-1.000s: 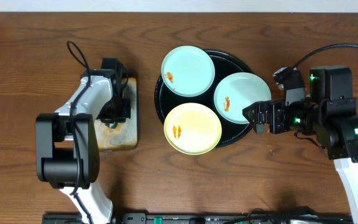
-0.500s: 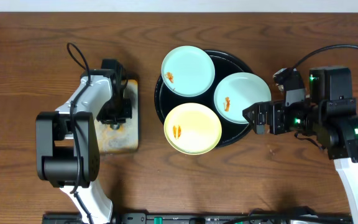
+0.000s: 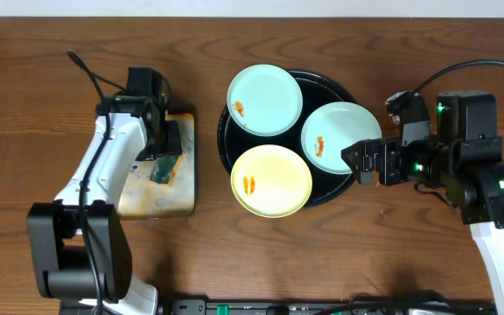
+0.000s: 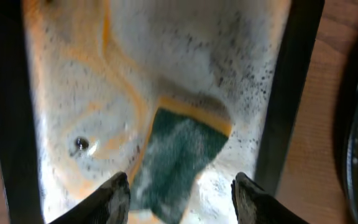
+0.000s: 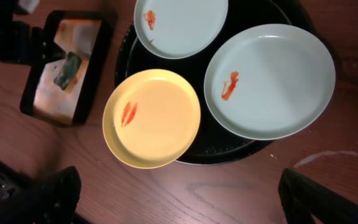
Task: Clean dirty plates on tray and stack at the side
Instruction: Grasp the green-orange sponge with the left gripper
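We see a green and yellow sponge (image 4: 185, 149) lying beneath the left pincer (image 4: 182, 196), between its tips, in a rust-stained pan (image 4: 104, 74) on the wooden table (image 3: 322, 254).

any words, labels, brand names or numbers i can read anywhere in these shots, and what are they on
No readable text in any view.
yellow plate, rear blue-green plate, right blue-green plate: orange smears only, no print.
black tray, stained metal tray, green sponge: unmarked.
right arm: green lights only, no legible label.
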Controlling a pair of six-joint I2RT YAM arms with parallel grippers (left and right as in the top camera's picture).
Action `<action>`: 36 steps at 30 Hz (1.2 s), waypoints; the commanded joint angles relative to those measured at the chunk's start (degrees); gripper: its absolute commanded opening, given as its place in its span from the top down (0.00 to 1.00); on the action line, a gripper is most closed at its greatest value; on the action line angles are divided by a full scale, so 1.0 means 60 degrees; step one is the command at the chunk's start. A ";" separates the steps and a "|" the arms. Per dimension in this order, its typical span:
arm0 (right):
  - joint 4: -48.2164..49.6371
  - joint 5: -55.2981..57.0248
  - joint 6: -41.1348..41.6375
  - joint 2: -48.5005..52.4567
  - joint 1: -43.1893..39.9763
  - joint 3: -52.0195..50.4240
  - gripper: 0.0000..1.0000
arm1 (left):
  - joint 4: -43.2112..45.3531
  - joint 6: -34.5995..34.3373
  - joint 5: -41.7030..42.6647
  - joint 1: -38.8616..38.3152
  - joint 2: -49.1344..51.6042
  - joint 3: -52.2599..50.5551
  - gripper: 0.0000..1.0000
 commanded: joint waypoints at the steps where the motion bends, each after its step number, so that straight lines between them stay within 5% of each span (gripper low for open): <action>1: 0.0018 -0.0015 0.0080 -0.0040 0.0080 0.0222 0.01 | 0.0226 0.1045 -0.0109 0.0040 0.0393 -0.0503 0.48; 10: 0.0091 -0.0011 0.0262 -0.0040 0.0080 0.0222 0.01 | 0.1107 0.1202 -0.0029 0.0040 0.0965 -0.0659 0.68; 15: 0.0124 -0.0015 0.0262 -0.0040 0.0080 0.0222 0.01 | 0.1257 0.1198 -0.0007 0.0040 0.1617 -0.0958 0.91; 18: 0.0117 -0.0015 0.0262 -0.0040 0.0080 0.0222 0.01 | 0.1326 0.1195 -0.0007 0.0040 0.1832 -0.0969 0.92; 28: 0.0120 -0.0015 0.0262 -0.0040 0.0080 0.0222 0.01 | 0.1657 0.0678 0.0503 0.0044 0.1829 -0.0903 0.90; 31: 0.0117 -0.0015 0.0266 -0.0040 0.0080 0.0222 0.01 | 0.1155 0.0477 0.0499 0.0044 0.1483 -0.0459 0.83; 36: 0.0160 -0.0007 0.0259 -0.0040 0.0080 0.0222 0.01 | 0.0423 0.0000 0.0488 0.0044 0.0492 0.0492 0.48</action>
